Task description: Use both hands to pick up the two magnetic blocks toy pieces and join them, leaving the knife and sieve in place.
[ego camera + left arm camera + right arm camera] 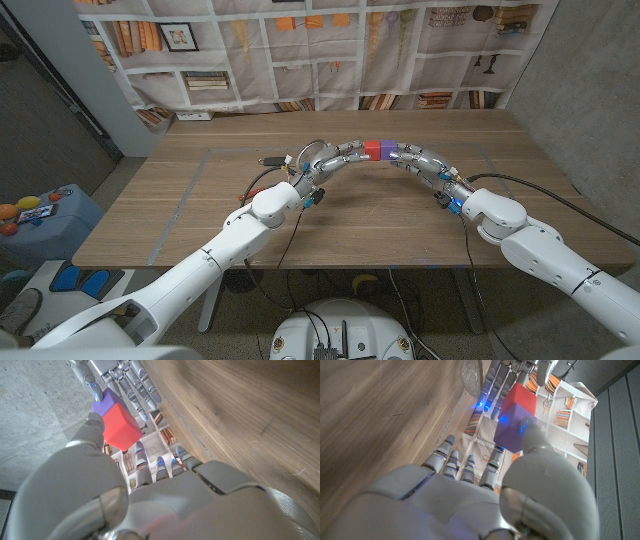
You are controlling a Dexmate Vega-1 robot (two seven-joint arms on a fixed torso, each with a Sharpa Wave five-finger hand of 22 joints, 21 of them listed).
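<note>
At upper centre, above the tabletop (180,210), the red block (372,150) is pinched by the left hand (335,158) and the purple block (389,150) by the right hand (418,162), faces touching. Joining appears complete; next, a steady hold is required.

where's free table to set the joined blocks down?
Bare wood runs along the near edge of the table between the two forearms, and across the far right corner. Crowded mid-far: left robot hand and right robot hand hold red block and purple block together, sieve just behind.

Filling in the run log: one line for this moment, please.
left hand: holds red block | right hand: holds purple block | blocks: touching, above table
</note>
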